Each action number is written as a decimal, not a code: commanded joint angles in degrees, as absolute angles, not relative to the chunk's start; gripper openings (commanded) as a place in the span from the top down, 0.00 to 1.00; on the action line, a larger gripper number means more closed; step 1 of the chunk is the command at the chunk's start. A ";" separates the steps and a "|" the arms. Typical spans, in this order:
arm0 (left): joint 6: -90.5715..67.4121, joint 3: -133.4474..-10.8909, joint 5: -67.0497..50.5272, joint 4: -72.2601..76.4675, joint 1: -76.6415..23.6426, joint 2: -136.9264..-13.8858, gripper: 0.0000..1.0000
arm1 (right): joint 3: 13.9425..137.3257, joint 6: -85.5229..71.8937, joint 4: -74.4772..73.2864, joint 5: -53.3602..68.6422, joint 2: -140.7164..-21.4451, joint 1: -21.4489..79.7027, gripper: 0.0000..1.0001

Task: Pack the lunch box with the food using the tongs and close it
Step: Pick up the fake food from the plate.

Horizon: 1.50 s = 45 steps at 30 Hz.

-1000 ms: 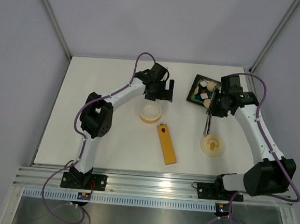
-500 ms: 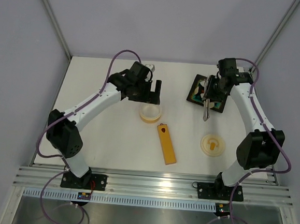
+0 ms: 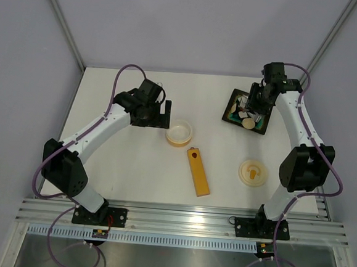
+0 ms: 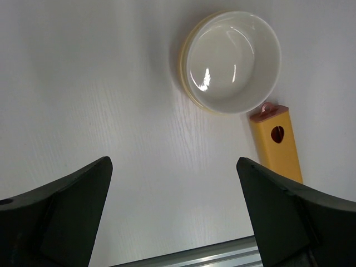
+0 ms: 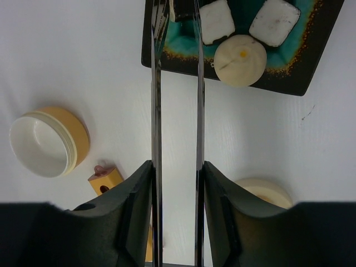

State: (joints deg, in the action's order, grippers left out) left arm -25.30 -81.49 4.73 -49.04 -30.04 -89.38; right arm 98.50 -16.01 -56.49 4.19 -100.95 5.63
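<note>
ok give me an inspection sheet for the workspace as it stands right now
surface: white table, no spills seen
job's things: lunch box open and empty; lid lying apart from it on the table; food in the black tray; tongs with tips over the tray
clutter: orange-yellow bar lying flat near the lunch box
end effectors: left end effector open, empty, beside the lunch box; right end effector partly open, with the tongs between its fingers
cables: purple cables run along both arms, none seen across the items
surroundings: plain walls, metal rail at the near edge
</note>
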 commanded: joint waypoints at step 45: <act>-27.51 -76.73 8.00 -47.46 -30.23 -84.55 0.01 | 102.48 -13.45 -53.44 8.79 -110.92 5.36 0.48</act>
